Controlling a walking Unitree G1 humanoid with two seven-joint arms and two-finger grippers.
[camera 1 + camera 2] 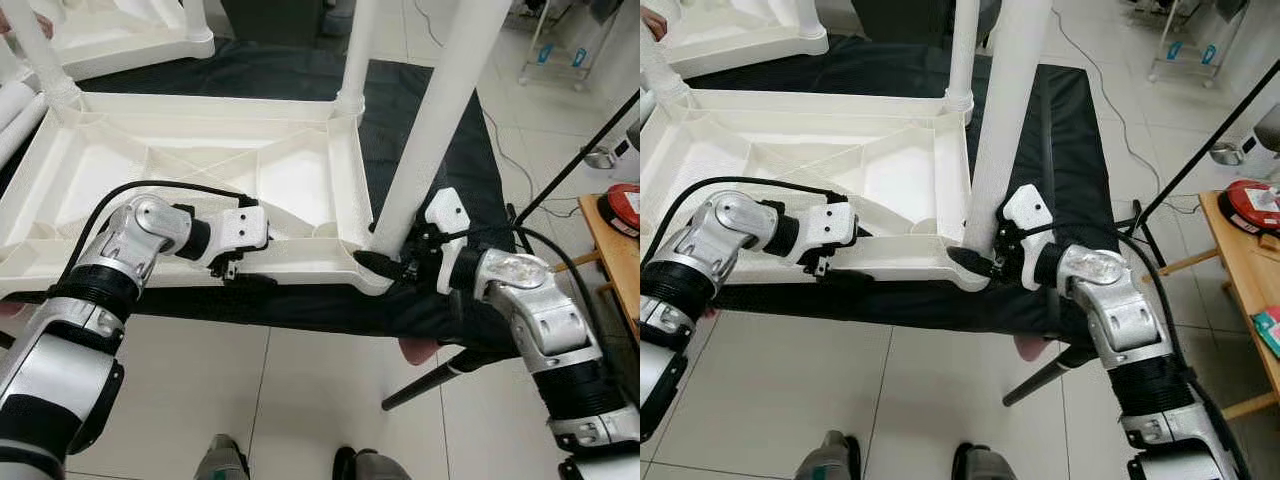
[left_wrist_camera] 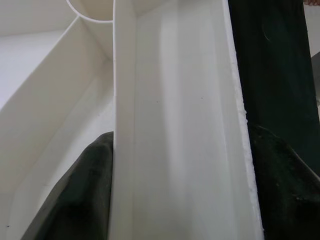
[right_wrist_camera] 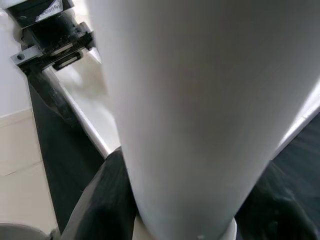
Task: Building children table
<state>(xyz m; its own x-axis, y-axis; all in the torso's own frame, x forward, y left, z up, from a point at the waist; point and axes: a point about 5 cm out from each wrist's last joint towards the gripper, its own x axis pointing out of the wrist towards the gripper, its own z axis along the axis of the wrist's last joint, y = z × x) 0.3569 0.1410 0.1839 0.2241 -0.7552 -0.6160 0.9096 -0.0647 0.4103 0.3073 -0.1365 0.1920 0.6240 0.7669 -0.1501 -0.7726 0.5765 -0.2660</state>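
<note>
Pale tiled floor [image 1: 300,400]; wooden side table [image 1: 615,250] at right.

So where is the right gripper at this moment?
In the left eye view the right gripper sits on the robot's right, its black fingers closed around the base of the near white plastic table leg, at the near right corner of the upturned white tabletop.

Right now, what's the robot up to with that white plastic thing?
It is putting together a small white table that lies upside down on a black cloth. The right gripper has its jaws around the base of a white leg standing in the near corner socket. The left gripper clamps the near rim of the tabletop, steadying it. Another leg stands at the far corner.
</note>
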